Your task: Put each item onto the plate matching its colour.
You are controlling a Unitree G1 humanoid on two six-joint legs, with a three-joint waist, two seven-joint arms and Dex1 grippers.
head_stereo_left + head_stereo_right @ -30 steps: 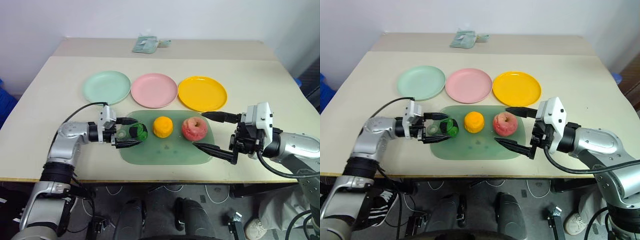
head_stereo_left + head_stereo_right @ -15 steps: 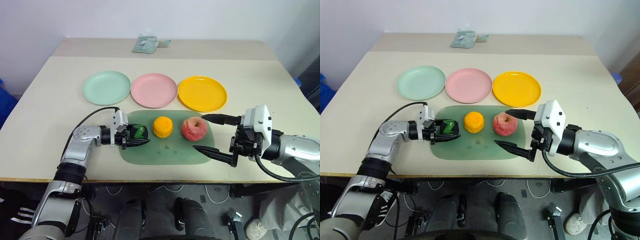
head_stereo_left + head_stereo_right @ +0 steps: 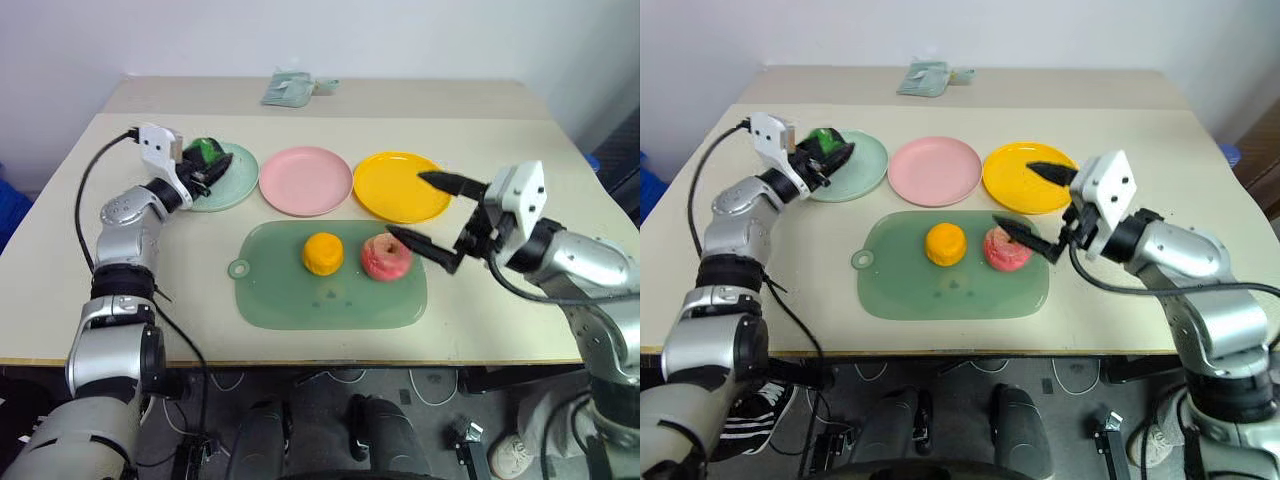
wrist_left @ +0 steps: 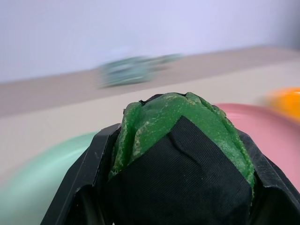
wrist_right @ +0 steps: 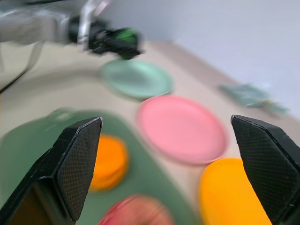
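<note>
- The dark green lumpy item [image 3: 205, 152] is sitting clamped in the left tool [image 3: 203, 166], held above the mint green plate [image 3: 232, 176]; whether it is touching the plate cannot be told.
- The left tool is pointing across the mint green plate toward the pink plate [image 3: 305, 180], and the lumpy item is bulging out beyond the fingertips on that side, so the drop spot, in judgement, lies just ahead of and below the tool. The item looks roughly round, with no clear long axis.
- The pinkish-red apple [image 3: 387, 257] is lying on the green cutting board [image 3: 330, 290], on the side farthest from the mint green plate, stem dimple facing up.
- The right tool [image 3: 435, 214] is hanging with its fingers spread wide apart, empty, one finger [image 3: 422, 246] just beside the apple and the other over the yellow plate [image 3: 400, 187]; the right arm is clearly the nearer one for the apple.
- The orange-yellow round fruit [image 3: 323, 253] is resting on the board beside the apple, on the side nearer the mint green plate.
- All three plates are lined up on the worktop [image 3: 500, 150], the pink and yellow ones bare.
</note>
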